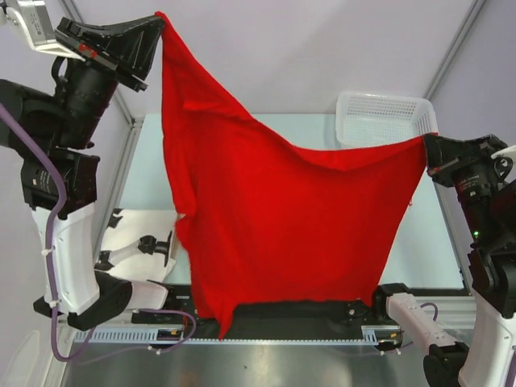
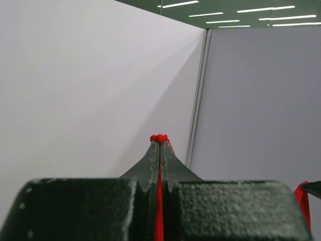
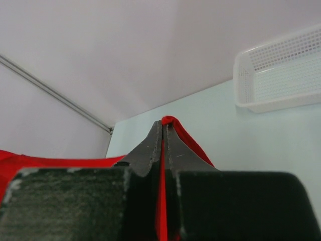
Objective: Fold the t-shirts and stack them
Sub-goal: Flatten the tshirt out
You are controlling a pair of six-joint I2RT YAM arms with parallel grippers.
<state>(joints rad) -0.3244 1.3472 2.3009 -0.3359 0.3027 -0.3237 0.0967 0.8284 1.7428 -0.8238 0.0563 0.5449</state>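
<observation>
The red t-shirt (image 1: 274, 218) hangs above the table (image 1: 149, 173), stretched between the left end effector (image 1: 161, 22), raised high on the left, and the right end effector (image 1: 426, 147), lower on the right. Both are clamped tight on cloth. The top edge sags. To spread it well, level the grips, draw them apart until taut, then lower it hem first, avoiding the white mesh basket (image 1: 379, 117).

Bright, even overhead light, ceiling strips glaring in the left wrist view; both wrist foregrounds are blurred.
</observation>
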